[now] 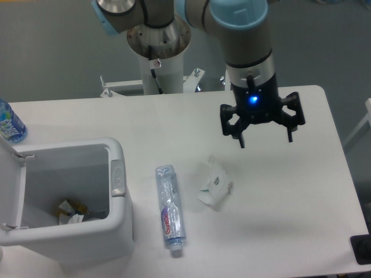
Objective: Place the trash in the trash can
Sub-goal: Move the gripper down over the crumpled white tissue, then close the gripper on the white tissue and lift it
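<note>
Closest to you, the slim clear plastic bottle with the red-and-blue label (169, 209) is lying flat on the white table (290, 220); its long axis runs pretty much straight away from you, cap end pointing toward the near edge, base pointing toward the far side; it's tilted just slightly so the cap sits a touch right of the base. Left of it, just beside, you've got the white boxy plastic trash can (69, 202) with its lid swung open to the left and the grey oval button (117, 177) on the rim facing the bottle; there's some crumpled scraps (71, 211) already down inside. Right of the bottle, near but not touching, the small translucent whitish piece of plastic wrap lies crumpled. Further back, the gripper (264, 138) hangs above the table with its fingers spread wide, holding nothing; it's beyond and right of the wrap piece. Far left edge, a blue-labelled water bottle (10, 123) stands behind the can.
</note>
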### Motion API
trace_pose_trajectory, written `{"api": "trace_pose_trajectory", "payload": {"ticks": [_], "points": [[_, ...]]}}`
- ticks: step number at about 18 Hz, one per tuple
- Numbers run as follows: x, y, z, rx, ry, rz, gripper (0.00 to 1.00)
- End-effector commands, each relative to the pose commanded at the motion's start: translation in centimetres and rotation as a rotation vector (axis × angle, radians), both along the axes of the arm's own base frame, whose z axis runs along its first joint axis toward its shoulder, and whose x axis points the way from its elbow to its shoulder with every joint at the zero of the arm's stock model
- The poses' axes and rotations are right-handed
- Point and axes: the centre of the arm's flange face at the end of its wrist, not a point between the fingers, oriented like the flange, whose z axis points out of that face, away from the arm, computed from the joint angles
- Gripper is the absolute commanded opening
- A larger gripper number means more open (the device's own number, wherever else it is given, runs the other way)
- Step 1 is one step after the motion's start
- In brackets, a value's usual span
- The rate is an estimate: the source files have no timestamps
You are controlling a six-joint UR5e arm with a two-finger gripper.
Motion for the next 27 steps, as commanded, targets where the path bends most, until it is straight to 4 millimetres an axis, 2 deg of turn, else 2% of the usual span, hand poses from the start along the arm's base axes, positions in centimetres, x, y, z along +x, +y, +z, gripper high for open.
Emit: {"api": "trace_pose_trajectory", "payload": {"ticks": [4,10,14,18,20,23,25,27], "points": [[0.2,0.5,-1.1,-0.013,-0.014,-0.03,1.0],[1.4,0.6,-6.1,-0.044,-0.059,-0.036,1.0],[4.4,2.1,-12.0,-0.095,-0.138,-0.061,1.0],[5.5,2.6,-16.5,-0.142,-0.2,-0.089,1.0],[6.9,3.5,-19.3,-0.178,-0.236,-0.112,1.0],[6.7,4.1,-21.4,-0.168,-0.222,-0.112,1.0],[7.3,5.2,-23.1,-0.184,-0.231,-0.132,1.0],[7.1,5.5,-23.7,-0.181,-0.224,-0.134,1.0]]}}
